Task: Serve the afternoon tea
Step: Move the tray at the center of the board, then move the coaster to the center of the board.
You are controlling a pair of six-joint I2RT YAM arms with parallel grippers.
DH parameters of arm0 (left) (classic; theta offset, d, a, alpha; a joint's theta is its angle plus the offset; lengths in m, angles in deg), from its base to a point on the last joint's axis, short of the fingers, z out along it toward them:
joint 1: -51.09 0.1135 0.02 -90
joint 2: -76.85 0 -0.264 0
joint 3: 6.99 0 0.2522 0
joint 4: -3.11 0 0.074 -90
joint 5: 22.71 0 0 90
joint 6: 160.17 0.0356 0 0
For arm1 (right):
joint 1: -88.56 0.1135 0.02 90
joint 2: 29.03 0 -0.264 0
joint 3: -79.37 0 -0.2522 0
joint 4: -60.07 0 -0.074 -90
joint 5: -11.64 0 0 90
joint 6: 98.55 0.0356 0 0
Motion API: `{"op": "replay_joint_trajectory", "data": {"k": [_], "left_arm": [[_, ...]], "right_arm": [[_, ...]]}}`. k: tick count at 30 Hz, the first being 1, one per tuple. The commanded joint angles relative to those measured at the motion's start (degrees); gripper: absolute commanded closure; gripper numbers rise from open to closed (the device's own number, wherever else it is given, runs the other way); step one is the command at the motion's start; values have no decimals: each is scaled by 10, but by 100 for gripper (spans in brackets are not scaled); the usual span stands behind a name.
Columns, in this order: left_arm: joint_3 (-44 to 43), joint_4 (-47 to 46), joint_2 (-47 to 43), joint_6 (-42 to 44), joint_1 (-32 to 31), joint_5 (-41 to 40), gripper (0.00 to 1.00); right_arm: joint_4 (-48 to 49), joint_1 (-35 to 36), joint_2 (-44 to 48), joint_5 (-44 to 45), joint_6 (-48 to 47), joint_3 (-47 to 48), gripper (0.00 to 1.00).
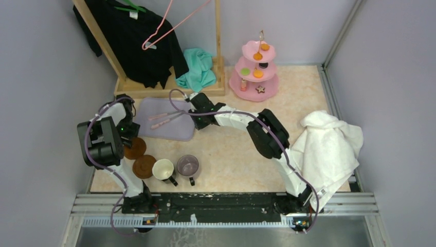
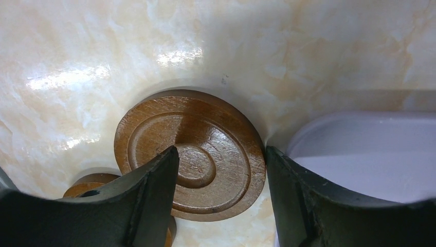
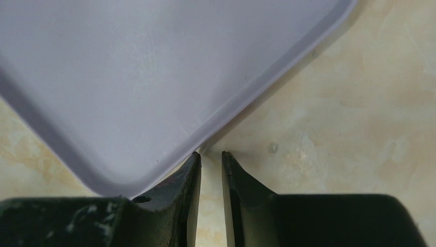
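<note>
Coaster [image 2: 190, 154], centre frame: brown wood, concentric rings. Tray [image 3: 154, 77]: pale lilac, plain. Tabletop [image 2: 308, 46]: cream marbling. Three-tier stand [image 1: 237, 81], upper centre: pink.

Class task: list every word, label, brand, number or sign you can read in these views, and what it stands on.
No text can be read in any view.
The white tag on the black garment is too small to read.
The cream mug, purple mug, coaster, pink stand and lilac tray show no writing.
</note>
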Motion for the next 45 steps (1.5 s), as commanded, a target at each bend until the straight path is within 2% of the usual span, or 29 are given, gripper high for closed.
{"op": "replay_joint_trajectory", "data": {"k": [1, 15, 17, 20, 26, 36, 45], "left_arm": [[24, 3, 4, 21, 2, 31, 32], [24, -69, 1, 86, -20, 103, 71], [25, -80, 2, 96, -22, 115, 80], [27, -96, 7, 113, -27, 136, 99], [24, -122, 23, 141, -50, 169, 100], [-4, -121, 34, 154, -113, 158, 100], [-18, -133, 35, 166, -158, 161, 100]], "right_arm": [[21, -4, -33, -9, 9, 55, 78], [9, -11, -90, 0, 8, 150, 78], [6, -13, -97, 4, 8, 163, 78], [6, -18, -103, 7, 10, 174, 78], [8, -30, -106, 14, 14, 174, 79], [31, -43, -75, 25, 17, 123, 79], [15, -46, -80, 29, 13, 142, 81]]}}
